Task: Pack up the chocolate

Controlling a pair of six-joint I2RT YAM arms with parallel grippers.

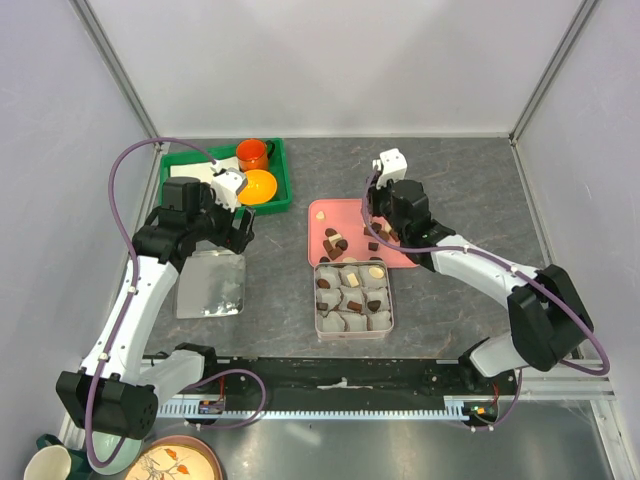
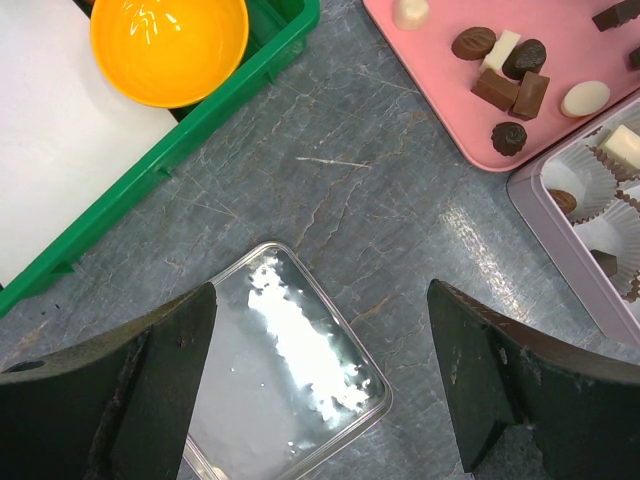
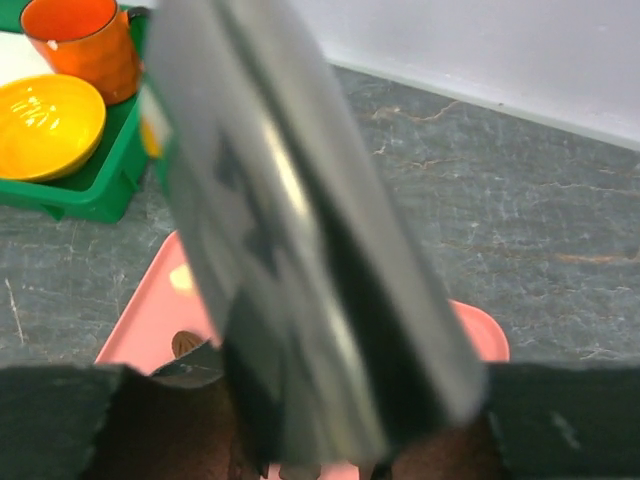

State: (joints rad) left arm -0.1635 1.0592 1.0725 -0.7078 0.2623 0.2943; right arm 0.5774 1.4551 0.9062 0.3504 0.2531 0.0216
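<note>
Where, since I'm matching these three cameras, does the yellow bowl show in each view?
Top external: yellow bowl upper left, just below the orange mug.
Left wrist: bowl at top left, cut by the top edge.
Right wrist: bowl at the left edge, below the mug.
Shared landmark: the green tray that holds it, seen in all three.

Table (image 1: 470,200): top finished in a dark grey stone pattern with pale veining; a soft sheen is noted in places.
Back wall (image 1: 340,60): plain pale panel, joined to the table top along a light strip.
Left wall (image 1: 50,150) and right wall (image 1: 600,120): matching pale lilac-white panels.
Corner posts (image 1: 118,65): two silver metal profiles, set at the rear corners.
Near edge: black strip (image 1: 340,372), bordered by a white slotted rail (image 1: 330,405).
Lighting: even and diffuse; shadows are kept faint.
</note>
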